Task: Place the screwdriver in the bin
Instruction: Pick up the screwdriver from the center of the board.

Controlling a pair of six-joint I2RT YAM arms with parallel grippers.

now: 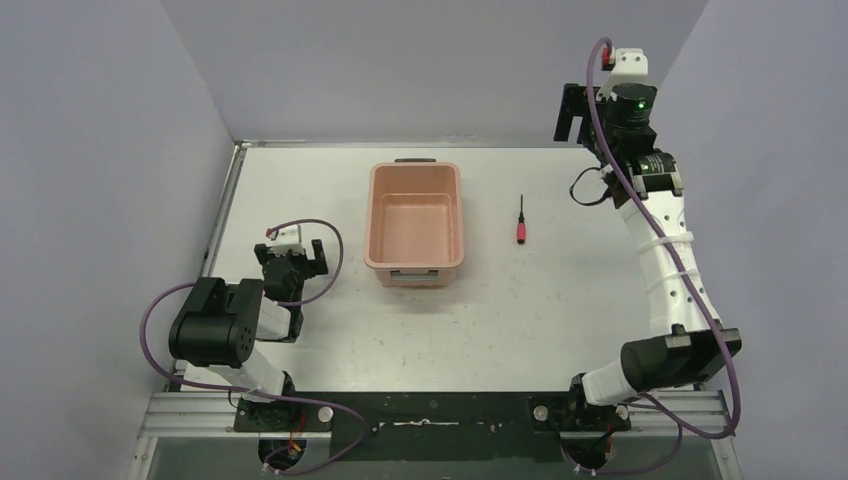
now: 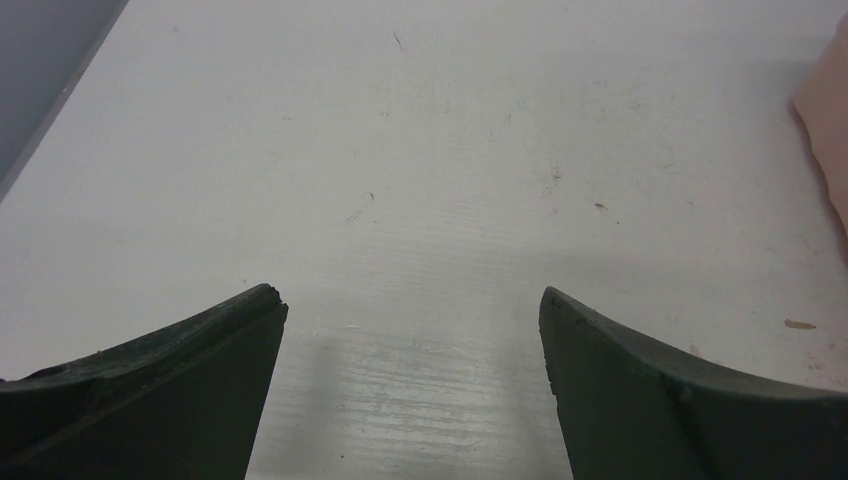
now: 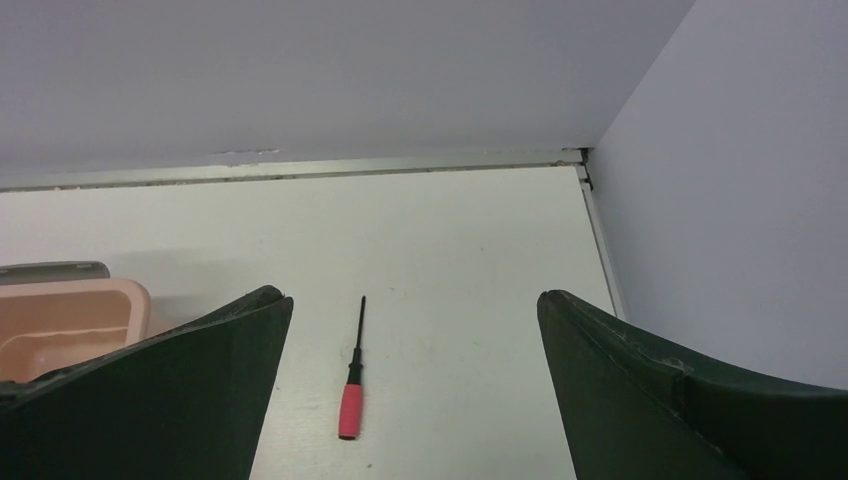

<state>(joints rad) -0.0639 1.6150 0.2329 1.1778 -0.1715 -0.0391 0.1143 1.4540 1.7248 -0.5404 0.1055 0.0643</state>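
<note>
Over on the left, the left end effector (image 1: 290, 252) hangs released over bare tabletop (image 1: 560, 300), holding nothing. The bin (image 1: 461, 220) sits mid-table. Right of it, clear of the rim, lies the screwdriver (image 1: 520, 222), long axis running near-to-far, red handle toward the bases. The right end effector (image 3: 410, 295), held high, spread and empty, is the nearer one; the screwdriver lies ahead and below, slightly left of its centreline.

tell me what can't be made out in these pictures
- screwdriver: tip shape too small in the top and right wrist views
- bin: in the right wrist view, cut by the left edge and partly behind a finger of the right gripper; in the left wrist view, only a blurred sliver
</note>
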